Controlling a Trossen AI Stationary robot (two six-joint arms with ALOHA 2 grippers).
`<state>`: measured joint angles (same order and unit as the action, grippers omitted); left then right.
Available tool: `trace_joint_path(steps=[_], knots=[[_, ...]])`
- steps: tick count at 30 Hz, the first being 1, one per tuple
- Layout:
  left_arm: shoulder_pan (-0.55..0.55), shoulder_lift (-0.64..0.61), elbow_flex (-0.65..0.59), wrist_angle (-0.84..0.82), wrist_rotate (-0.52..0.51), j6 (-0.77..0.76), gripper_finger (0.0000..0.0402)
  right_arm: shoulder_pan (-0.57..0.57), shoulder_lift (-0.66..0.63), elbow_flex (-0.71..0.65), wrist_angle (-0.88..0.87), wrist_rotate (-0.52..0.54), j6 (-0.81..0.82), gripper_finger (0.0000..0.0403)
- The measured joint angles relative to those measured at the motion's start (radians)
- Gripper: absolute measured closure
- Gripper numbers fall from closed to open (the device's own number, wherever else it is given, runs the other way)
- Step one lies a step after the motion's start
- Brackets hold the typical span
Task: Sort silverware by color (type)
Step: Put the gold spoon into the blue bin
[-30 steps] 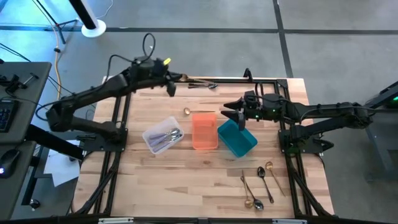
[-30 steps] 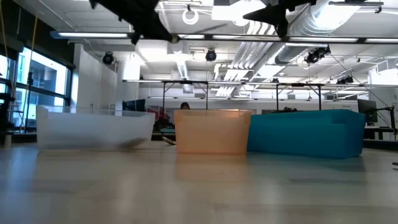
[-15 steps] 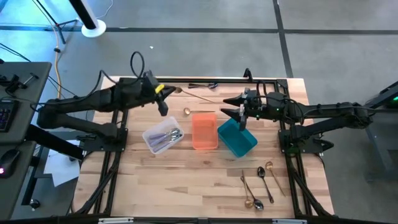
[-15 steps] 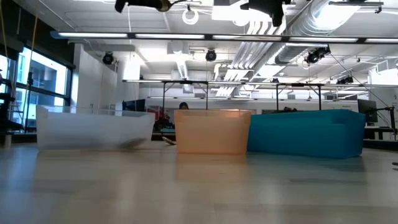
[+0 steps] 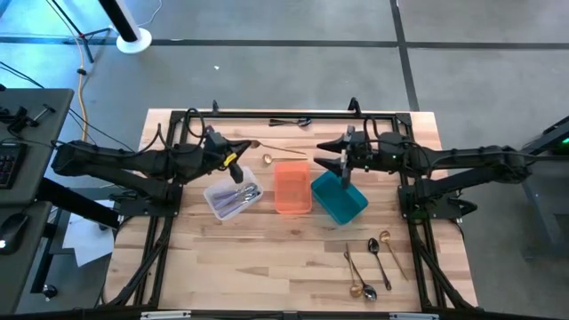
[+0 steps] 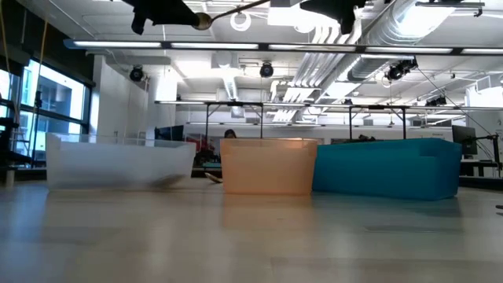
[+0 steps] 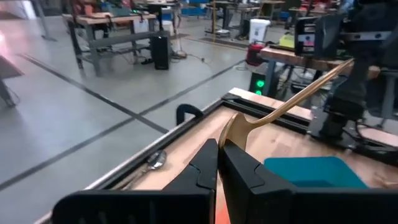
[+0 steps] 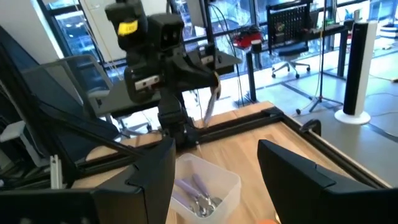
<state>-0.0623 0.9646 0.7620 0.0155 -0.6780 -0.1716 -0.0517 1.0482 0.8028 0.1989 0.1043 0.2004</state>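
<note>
Left fingers [image 7: 219, 163] closed, right fingers [image 8: 152, 165] apart

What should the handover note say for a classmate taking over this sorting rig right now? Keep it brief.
Left claw: shut on a gold spoon, held in the air behind the bins.
Right claw: open, empty, over the teal bin.
Done: silver pieces are in the clear bin.
Left: bin the held spoon; a gold piece behind the orange bin, dark pieces at the far edge, and a mixed cluster near the front right.
</note>
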Motion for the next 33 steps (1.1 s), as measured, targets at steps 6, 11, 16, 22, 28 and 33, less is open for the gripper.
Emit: trace_joint_path(steps=[6, 11, 16, 22, 28, 33], knots=[[0.01, 0.003, 0.0, 0.013, -0.008, 0.018, 0.0401, 0.0, 0.045, 0.0, 0.019, 0.0, -0.001, 0.019], [0.01, 0.003, 0.0, 0.005, -0.008, 0.018, 0.0401, 0.0, 0.07, 0.0, 0.062, -0.008, 0.0, 0.019], [0.01, 0.003, 0.0, 0.005, -0.008, 0.018, 0.0401, 0.0, 0.07, 0.0, 0.078, 0.007, -0.003, 0.019], [0.013, 0.031, 0.0, 0.03, 0.011, 0.01, 0.0401, -0.001, 0.087, 0.0, 0.116, 0.087, 0.004, 0.019], [0.038, 0.117, 0.001, 0.103, 0.025, -0.004, 0.0401, 0.0, 0.154, 0.039, 0.109, 0.076, 0.007, 0.019], [0.035, 0.142, 0.001, 0.117, 0.023, -0.026, 0.0401, 0.0, 0.172, 0.076, 0.055, 0.077, -0.007, 0.019]])
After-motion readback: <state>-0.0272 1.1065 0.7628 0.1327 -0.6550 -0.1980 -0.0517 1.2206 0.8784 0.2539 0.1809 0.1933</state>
